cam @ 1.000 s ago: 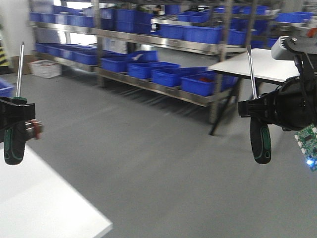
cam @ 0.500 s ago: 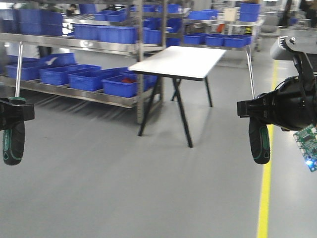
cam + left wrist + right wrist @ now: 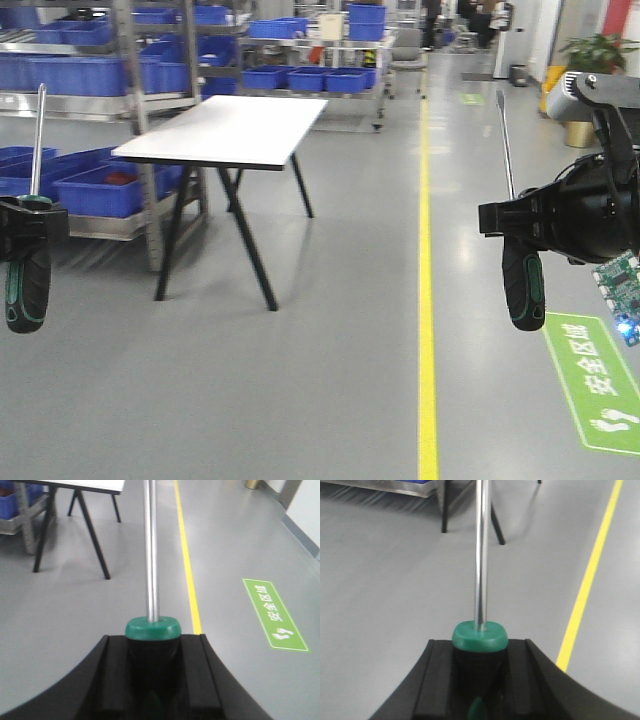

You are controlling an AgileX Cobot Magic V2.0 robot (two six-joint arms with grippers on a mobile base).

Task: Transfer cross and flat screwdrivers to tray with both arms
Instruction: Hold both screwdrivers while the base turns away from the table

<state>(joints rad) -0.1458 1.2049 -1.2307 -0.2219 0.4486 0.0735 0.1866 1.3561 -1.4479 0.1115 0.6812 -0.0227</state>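
Showing left gripper (image 3: 25,222) clenched on one screwdriver (image 3: 27,290), right gripper (image 3: 520,222) on the other screwdriver (image 3: 525,290), shafts upright, handles below; white table (image 3: 240,130), blue bins (image 3: 95,190), yellow floor line (image 3: 428,300) beyond.

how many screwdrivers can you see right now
2. The left screwdriver is held shaft-up in the left pincer at the front view's left edge. The right screwdriver is held shaft-up in the right pincer on the right. No others show.

Each wrist view cuts its shaft off at twelve o'clock: left screwdriver (image 3: 151,555), right screwdriver (image 3: 481,555). From the front, tips are too small to tell; left gripper (image 3: 25,222) is cropped at nine o'clock.
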